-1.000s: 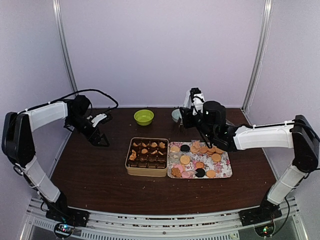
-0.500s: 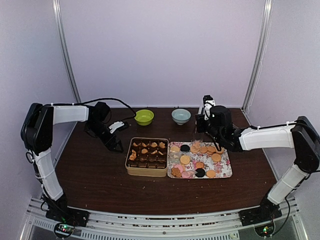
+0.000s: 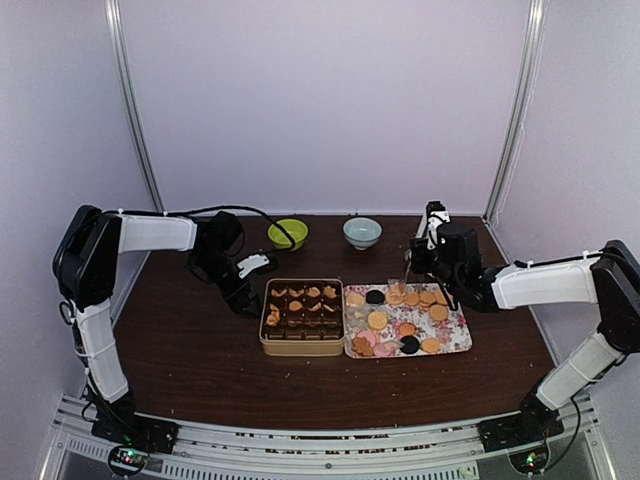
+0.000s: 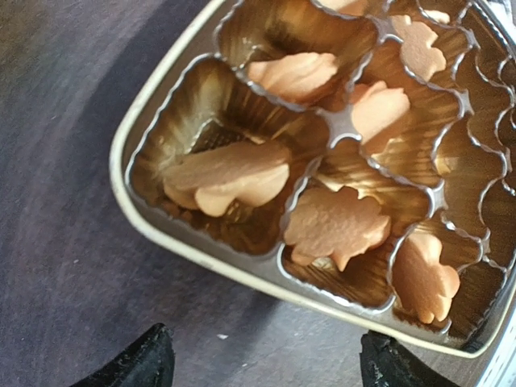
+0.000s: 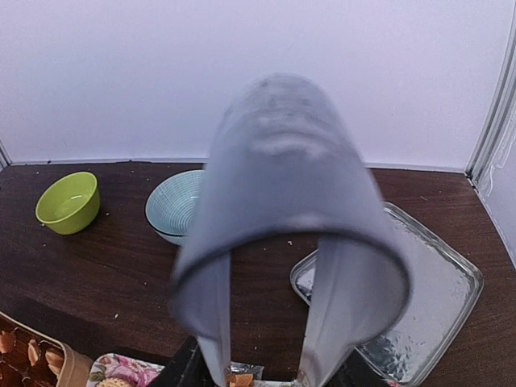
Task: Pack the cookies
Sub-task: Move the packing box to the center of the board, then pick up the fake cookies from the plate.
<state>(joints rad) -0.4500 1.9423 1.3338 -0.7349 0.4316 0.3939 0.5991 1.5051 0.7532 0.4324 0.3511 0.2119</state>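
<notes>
On the bench [image 3: 180,350], the tin [image 3: 303,349] sits just left of the tray [image 3: 455,340], with cookies [image 3: 377,320] on the tray and in the tin's cups, one bowl [image 3: 287,234] behind the tin and a second bowl [image 3: 361,232] behind the tray's left end.

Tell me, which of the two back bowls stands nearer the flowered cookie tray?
The pale blue ribbed bowl: it stands behind the left end of the tray, while the lime green bowl stands behind the tin.

Left fingers [image 4: 149,360] wide apart
</notes>
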